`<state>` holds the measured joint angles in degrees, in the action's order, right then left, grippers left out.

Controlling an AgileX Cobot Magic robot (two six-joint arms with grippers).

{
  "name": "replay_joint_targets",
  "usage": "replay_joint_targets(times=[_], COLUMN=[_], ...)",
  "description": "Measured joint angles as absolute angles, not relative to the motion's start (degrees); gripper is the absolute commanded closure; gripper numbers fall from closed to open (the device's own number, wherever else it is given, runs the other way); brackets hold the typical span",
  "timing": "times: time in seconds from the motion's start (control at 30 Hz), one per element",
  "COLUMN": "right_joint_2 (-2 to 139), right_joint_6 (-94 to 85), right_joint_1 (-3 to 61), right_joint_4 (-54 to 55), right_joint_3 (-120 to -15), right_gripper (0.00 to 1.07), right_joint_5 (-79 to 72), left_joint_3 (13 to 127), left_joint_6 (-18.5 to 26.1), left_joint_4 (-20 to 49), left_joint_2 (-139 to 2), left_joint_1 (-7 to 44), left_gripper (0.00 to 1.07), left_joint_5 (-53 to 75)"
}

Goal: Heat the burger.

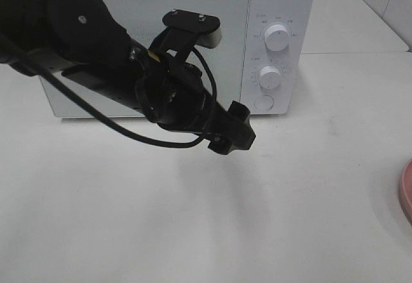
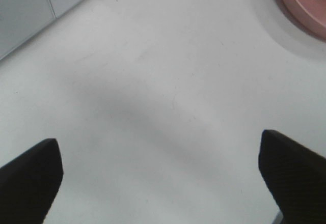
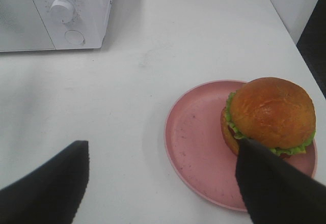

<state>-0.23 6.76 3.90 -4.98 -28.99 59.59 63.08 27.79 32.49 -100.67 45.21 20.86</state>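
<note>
The burger point(image 3: 270, 114) has a glossy brown bun with a lettuce frill and sits on the right part of a round pink plate point(image 3: 196, 147). My right gripper point(image 3: 158, 183) hovers open over the table just short of the plate. One of its fingers point(image 3: 275, 188) overlaps the burger's near edge in the picture, and nothing is between the jaws. My left gripper point(image 2: 163, 183) is open wide over bare white table, holding nothing. From above, the left gripper point(image 1: 233, 132) hangs in front of the microwave's point(image 1: 277, 13) lower right part. The burger is out of the exterior view.
The white microwave's door point(image 1: 129, 13) is closed, with two knobs point(image 1: 277, 36) and a round button point(image 1: 264, 103) on its right panel. An edge of the pink plate point(image 1: 405, 190) shows at the far right. The plate's rim point(image 2: 305, 2) also shows in the left wrist view.
</note>
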Motion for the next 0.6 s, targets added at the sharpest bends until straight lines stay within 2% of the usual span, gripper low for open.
replay_joint_targets(times=[0.13,0.2,0.27,0.33,0.43,0.47,0.5,0.53,0.6], right_joint_2=[-0.23,-0.23,-0.23,-0.23,-0.23,-0.23,-0.23,-0.23,-0.23], right_joint_6=[6.76,6.76,6.76,6.76,6.76,6.76,6.76,6.76,6.76], right_joint_1=[3.9,3.9,3.9,3.9,3.9,3.9,3.9,3.9,3.9], right_joint_4=[-4.98,-4.98,-4.98,-4.98,-4.98,-4.98,-4.98,-4.98,-4.98], right_joint_3=[-28.99,-28.99,-28.99,-28.99,-28.99,-28.99,-28.99,-28.99,-28.99], right_gripper=[0.31,0.31,0.31,0.31,0.31,0.31,0.31,0.31,0.31], right_joint_5=[59.59,59.59,59.59,59.59,59.59,59.59,59.59,59.59,59.59], left_joint_3=[63.03,63.03,63.03,63.03,63.03,63.03,63.03,63.03,63.03], left_joint_6=[27.56,26.13,22.8,21.94,19.02,16.73,16.73,14.21,13.18], left_joint_4=[28.82,27.1,25.32,24.64,22.86,22.0,22.0,21.54,21.31], left_joint_2=[-98.49,-97.06,-94.71,-93.97,-92.19,-91.16,-91.16,-90.18,-89.73], left_joint_1=[45.21,45.21,44.58,44.18,42.0,39.94,39.94,37.36,35.75], left_gripper=[0.03,0.03,0.03,0.03,0.03,0.03,0.03,0.03,0.03], left_joint_5=[26.76,31.0,37.13,39.36,44.98,48.41,48.41,52.25,54.2])
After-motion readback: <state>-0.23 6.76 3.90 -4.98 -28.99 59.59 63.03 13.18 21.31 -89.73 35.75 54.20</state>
